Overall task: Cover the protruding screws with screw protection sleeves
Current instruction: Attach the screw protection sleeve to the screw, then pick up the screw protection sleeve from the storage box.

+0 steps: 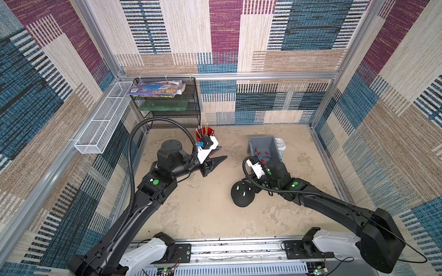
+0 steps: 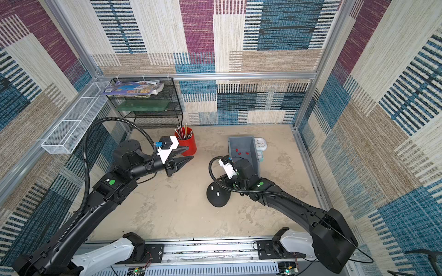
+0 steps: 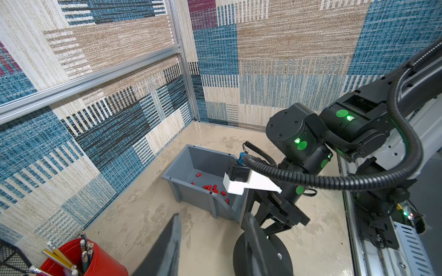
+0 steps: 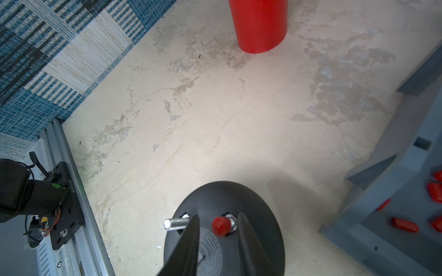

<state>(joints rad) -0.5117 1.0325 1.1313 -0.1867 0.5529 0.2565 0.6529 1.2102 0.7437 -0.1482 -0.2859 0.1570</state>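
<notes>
Entry: black dome base point(image 1: 241, 199), near the middle of the worktop point(image 1: 203, 215), protruding screws upright. Step in hand, as judged: one sleeve set on its screw and the grip off it. Right gripper point(image 4: 218, 216): fingers point(image 4: 192, 241) spread, one on each side of a red sleeve point(image 4: 221, 225) capping a screw, with a gap on both sides, pinching nothing. A bare screw point(image 4: 173, 224) stands just outside the fingers. Stock: loose red sleeves point(image 3: 210, 187) in the grey bin point(image 3: 191, 198), at 1 o'clock from the dome. Left gripper point(image 1: 223, 153): fingers spread, empty, at 11 o'clock from the dome, near the red pencil cup point(image 2: 189, 143). Next move probably calls for lifting straight clear without nudging the sleeve, then fetching another from the bin.
</notes>
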